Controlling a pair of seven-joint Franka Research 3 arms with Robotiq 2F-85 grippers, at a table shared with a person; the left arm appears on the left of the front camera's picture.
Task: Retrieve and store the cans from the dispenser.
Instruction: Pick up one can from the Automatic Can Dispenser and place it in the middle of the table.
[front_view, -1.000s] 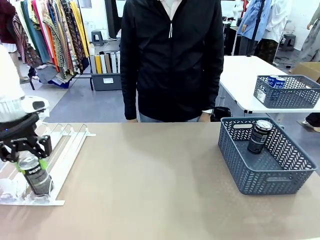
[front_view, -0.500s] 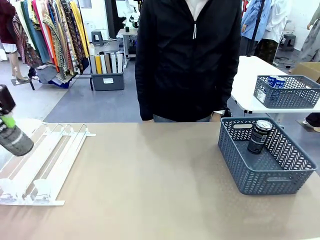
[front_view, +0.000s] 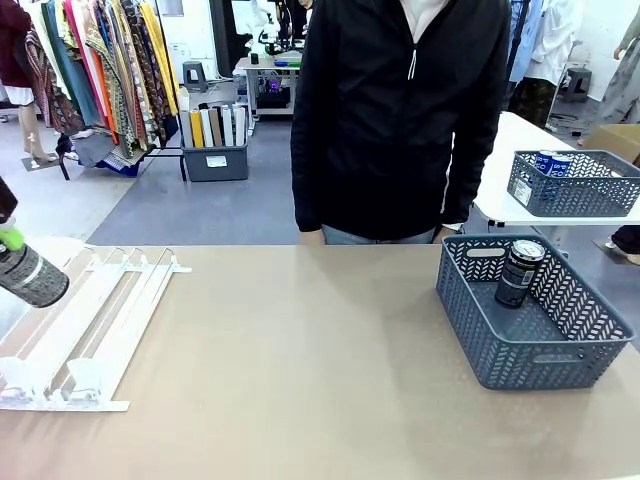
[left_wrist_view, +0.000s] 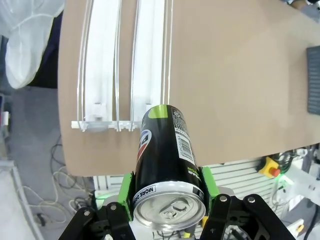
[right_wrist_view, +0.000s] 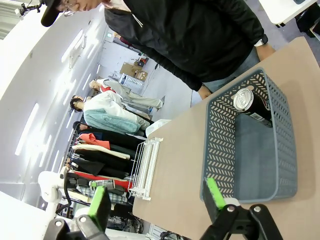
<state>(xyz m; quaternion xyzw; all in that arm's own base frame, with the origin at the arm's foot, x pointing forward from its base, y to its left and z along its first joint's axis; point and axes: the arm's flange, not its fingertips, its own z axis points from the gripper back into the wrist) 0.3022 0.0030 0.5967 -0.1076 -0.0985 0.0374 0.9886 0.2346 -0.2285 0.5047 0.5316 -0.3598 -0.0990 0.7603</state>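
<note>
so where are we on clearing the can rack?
Done: one dark can stands in the grey lattice basket. In hand: the left gripper is shut on a second dark can, lifted off the white wire rack, whose lanes look empty. Left: carry it over to the basket. The right gripper is open.

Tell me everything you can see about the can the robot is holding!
The can is black with a silver top and pull tab, a lime-green band at its far end, white print, a barcode and a small red-white-blue logo. It looks like metal. The left gripper squeezes it between two green pads near its top. It is lifted off the table, tilted, above the low end of the white dispenser. In the front view it shows at the left edge.
</note>
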